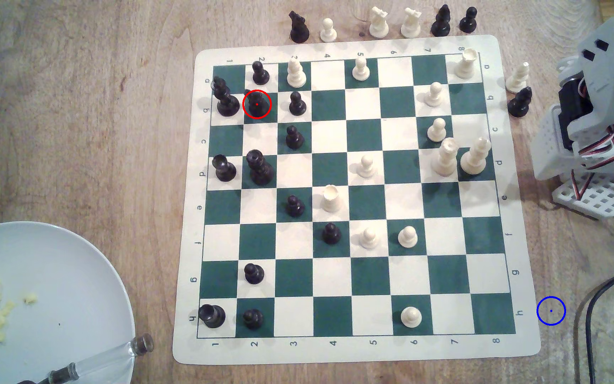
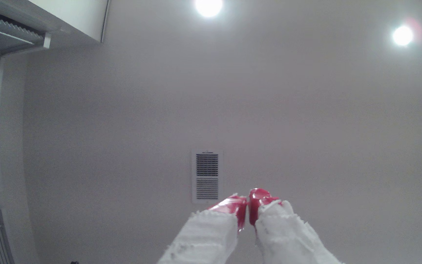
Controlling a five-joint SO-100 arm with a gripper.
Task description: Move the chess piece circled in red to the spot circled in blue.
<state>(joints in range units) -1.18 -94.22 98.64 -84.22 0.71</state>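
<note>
I see red-ringed black piece [image 1: 256, 104] on board [image 1: 350, 354] near exterior view's upper left, upright beside tall black piece [image 1: 224, 96]. Blue ring [image 1: 551, 311] on bare surface [image 1: 76, 129] off board's lower right corner. Arm [image 1: 601, 110] folded far right. Hand [image 2: 248, 203] closed, red tips touching, gripping nothing, pointed at ceiling.

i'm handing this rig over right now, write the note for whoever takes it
Hand: red fingertips pressed together, shut, holding nothing, pointed up at the ceiling. The arm is folded at the exterior view's right edge, off the board.
Black knight: on its square in the red ring, near the board's upper-left corner in the exterior view, between a tall black piece and a black pawn.
Blue ring: bare wood just off the board's lower-right corner.
Done: nothing.
Left: reach, grasp, carry, set down.
</note>
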